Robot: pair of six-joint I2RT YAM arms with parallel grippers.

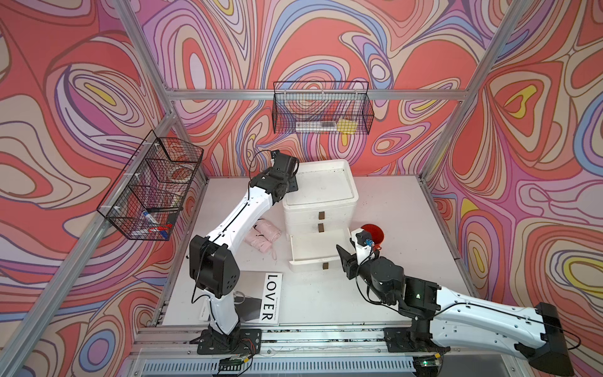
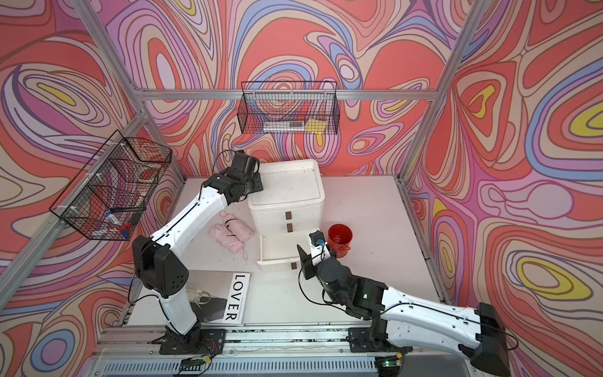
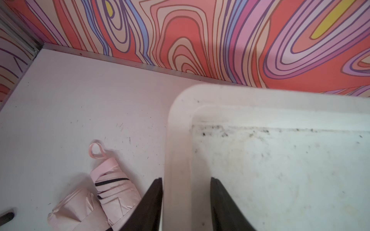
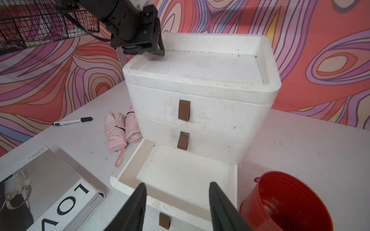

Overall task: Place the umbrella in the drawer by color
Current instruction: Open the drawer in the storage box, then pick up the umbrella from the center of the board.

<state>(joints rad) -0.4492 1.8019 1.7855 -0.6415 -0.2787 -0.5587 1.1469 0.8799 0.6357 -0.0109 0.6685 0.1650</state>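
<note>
Right gripper [image 4: 178, 185], jaws parted and empty, hangs over the front of the pulled-out bottom drawer [image 4: 132, 166] of the white drawer unit [image 4: 200, 112]. Left of the unit lies the folded pink umbrella [image 4: 117, 132], untouched, cut off in the left wrist view; one bundle or two, I cannot tell. Left gripper [image 3: 186, 179] straddles the unit's top rim, jaws apart; a red bucket [image 4: 290, 192], partly out of frame, stands right of the drawer.

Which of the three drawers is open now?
The bottom drawer. It is pulled out at the front and its empty inside shows, while the middle drawer and the top drawer are pushed in.
</note>
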